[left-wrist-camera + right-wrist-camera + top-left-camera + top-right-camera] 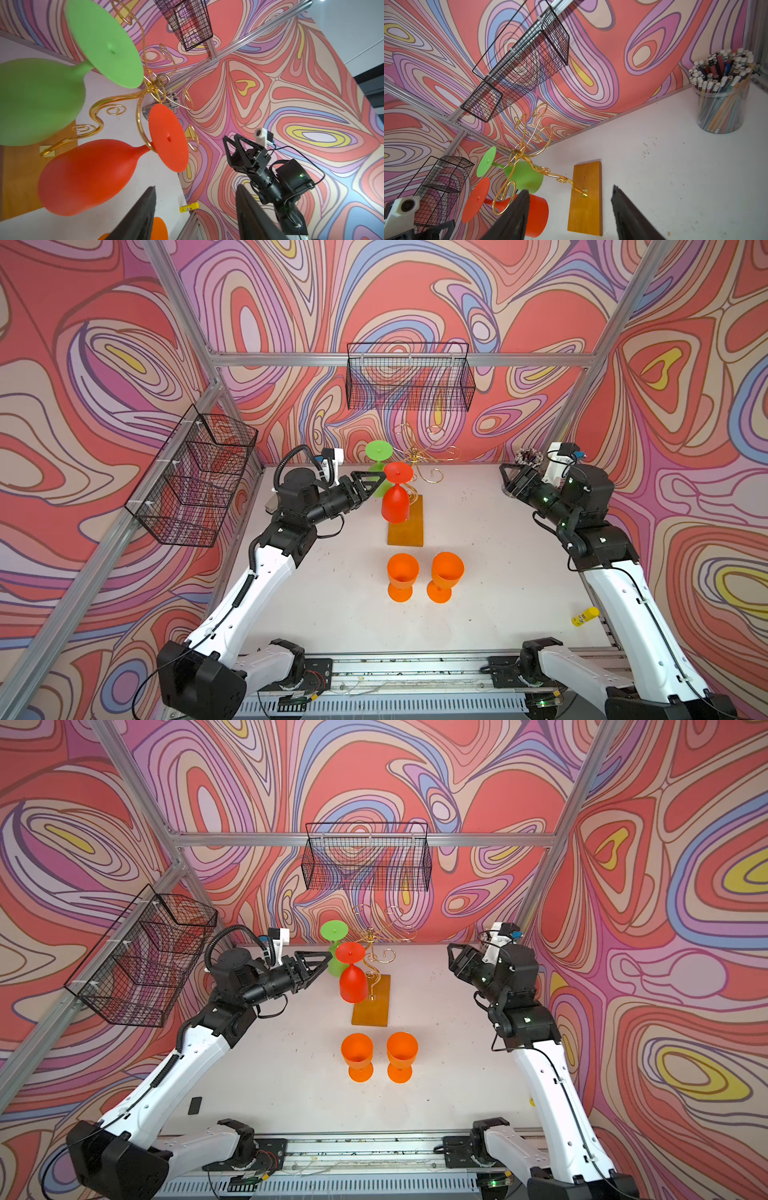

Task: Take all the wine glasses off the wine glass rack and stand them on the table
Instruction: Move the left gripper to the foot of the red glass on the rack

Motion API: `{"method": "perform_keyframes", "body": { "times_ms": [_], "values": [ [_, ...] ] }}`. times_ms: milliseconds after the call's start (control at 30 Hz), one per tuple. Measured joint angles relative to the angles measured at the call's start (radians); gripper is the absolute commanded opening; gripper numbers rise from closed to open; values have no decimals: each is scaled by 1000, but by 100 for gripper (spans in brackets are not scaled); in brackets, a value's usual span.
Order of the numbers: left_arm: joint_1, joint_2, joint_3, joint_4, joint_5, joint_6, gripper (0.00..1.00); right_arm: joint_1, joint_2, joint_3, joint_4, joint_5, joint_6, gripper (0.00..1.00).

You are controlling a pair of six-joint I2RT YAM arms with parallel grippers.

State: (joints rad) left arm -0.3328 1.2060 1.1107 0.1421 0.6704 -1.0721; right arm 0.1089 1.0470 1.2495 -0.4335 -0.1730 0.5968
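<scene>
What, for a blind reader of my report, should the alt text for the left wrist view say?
A red wine glass hangs upside down by its stem from a gold wire rack, with a green wine glass hanging beside it. The left arm's jaws stand open in the foreground, nothing between them; the right arm stands beyond.

Gold metal wire wine glass rack [159, 82] glossy, polished; its amber rectangular wooden base [583, 212] smooth with a slight sheen. Red plastic wine glass [87, 176], green plastic wine glass [37, 99] and two orange plastic goblets [403, 568] [447, 568] all smooth, matt, opaque. Black wire mesh baskets [525, 68] dull coated metal; white tabletop [675, 166] matt, scuffed, speckled; silver aluminium frame rails [282, 359] satin.
</scene>
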Motion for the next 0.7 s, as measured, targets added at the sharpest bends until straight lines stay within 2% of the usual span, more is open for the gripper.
{"method": "perform_keyframes", "body": {
  "times_ms": [133,700],
  "values": [
    [0,24,0,49,21,-53,57,0,-2,-12,0,0,0,66],
    [0,25,5,45,41,-156,55,0,5,-26,12,0,0,67]
  ]
}}
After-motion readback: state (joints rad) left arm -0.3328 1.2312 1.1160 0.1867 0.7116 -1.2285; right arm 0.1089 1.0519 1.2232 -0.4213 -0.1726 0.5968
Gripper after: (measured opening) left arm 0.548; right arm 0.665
